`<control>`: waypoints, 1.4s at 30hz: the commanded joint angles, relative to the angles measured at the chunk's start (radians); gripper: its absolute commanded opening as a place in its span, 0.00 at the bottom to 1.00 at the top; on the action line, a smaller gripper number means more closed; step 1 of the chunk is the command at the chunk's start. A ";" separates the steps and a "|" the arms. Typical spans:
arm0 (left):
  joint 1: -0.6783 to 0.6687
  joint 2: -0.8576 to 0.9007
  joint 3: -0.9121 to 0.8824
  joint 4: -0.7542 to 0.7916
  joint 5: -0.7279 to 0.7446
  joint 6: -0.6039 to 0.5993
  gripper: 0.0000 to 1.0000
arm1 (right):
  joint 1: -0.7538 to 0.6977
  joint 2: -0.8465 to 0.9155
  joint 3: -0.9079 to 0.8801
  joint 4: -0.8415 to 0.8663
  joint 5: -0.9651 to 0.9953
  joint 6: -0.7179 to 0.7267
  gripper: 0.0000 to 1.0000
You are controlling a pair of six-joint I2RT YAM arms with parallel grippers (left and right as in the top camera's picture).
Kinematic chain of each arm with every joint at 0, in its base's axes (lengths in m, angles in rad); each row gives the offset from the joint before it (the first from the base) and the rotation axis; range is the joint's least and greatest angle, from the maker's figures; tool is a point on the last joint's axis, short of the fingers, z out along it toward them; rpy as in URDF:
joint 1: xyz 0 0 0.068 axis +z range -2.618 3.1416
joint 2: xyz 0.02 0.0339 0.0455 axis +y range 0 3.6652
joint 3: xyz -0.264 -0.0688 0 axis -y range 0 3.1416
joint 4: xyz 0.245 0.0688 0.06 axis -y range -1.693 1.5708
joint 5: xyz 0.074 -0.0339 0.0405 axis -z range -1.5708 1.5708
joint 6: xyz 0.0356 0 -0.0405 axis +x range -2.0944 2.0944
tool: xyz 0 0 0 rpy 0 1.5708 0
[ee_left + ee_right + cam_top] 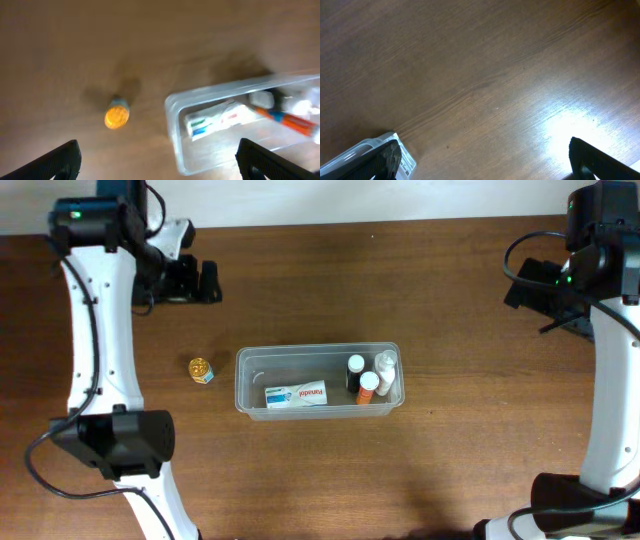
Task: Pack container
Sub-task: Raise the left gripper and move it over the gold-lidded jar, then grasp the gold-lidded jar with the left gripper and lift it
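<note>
TWO ARMS, ONE TUB: The clear container [300, 366] sits at the middle of the brown wooden tabletop [460, 470], its long sides running across the overhead view. Inside, a white-and-blue box [296, 394] lies toward the left arm's end. Packed close together at the other end are a white-capped black bottle [355, 368], a white bottle [385, 366] and an orange bottle [368, 388]. A small yellow-topped jar [201, 369] rests on the tabletop just beside the container's end on the left arm's side, apart from its wall.

The left claw [197, 281] hangs over the far left part of the tabletop, well apart from the container. Its fingers are spread wide with nothing between them, and its wrist camera looks down, blurred, on both jar and container. The right claw [484, 150] is off at the far right, fingers likewise wide apart and holding nothing — only one corner of the container shows in its wrist view.
</note>
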 commanded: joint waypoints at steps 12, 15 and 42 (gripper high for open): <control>0.003 -0.021 -0.505 0.211 -0.256 -0.210 0.98 | -0.004 -0.004 0.010 0.000 0.002 0.008 0.98; 0.003 -0.021 -0.589 0.294 -0.226 -0.209 0.98 | -0.004 -0.004 0.010 0.000 0.002 0.008 0.98; 0.003 -0.018 -0.833 0.551 -0.179 -0.319 0.48 | -0.004 -0.004 0.010 0.000 0.002 0.008 0.98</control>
